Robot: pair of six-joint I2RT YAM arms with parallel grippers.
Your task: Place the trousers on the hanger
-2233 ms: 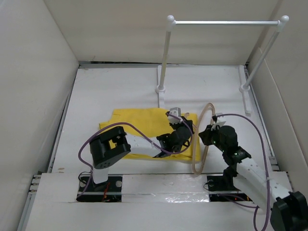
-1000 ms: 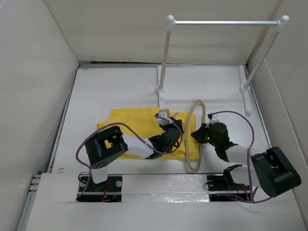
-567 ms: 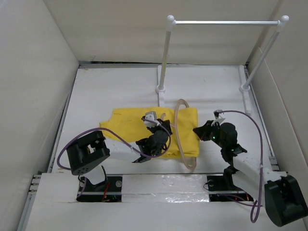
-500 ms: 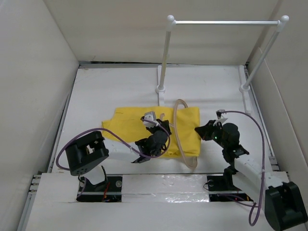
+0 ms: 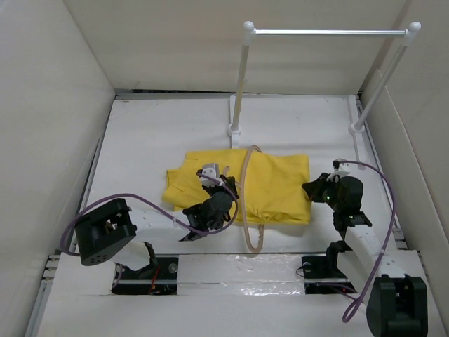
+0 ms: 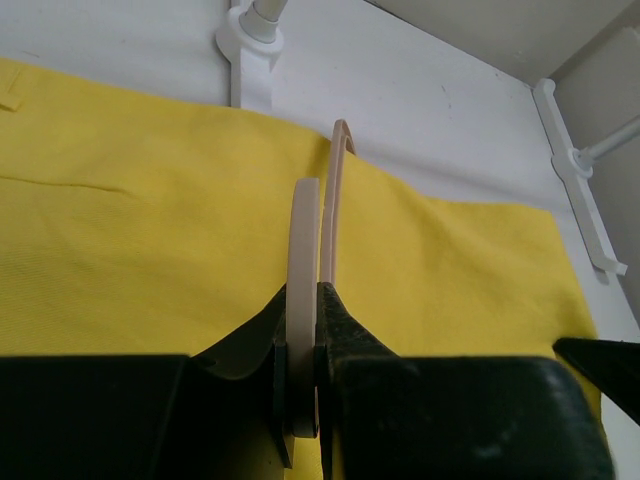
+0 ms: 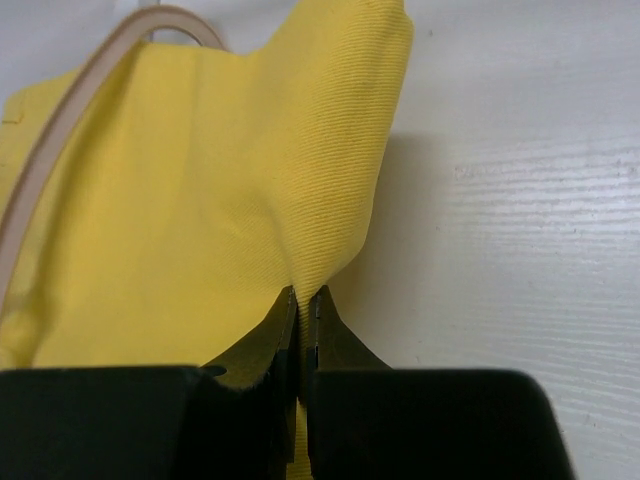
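On the white tabletop [image 5: 154, 133], near centre, the trousers [image 5: 280, 186] now lie further toward 3 o'clock than approx 2 s ago. They're bright yellow, plain, mostly flat w/ soft creases, and the 3 o'clock edge is drawn up into a peak. They pass thru the hanger [image 6: 304, 250] roughly halfway, w/ cloth showing on both sides of it. Earlier the hanger sat at the cloth's 3 o'clock edge, so threading looks mostly done, prob. only centring left. The hanger is thin, beige and stands on edge. The left end effector [image 6: 318, 310] is clamped on the hanger's hook. The right end effector [image 7: 302, 300] is pinched tight on the trousers' edge.
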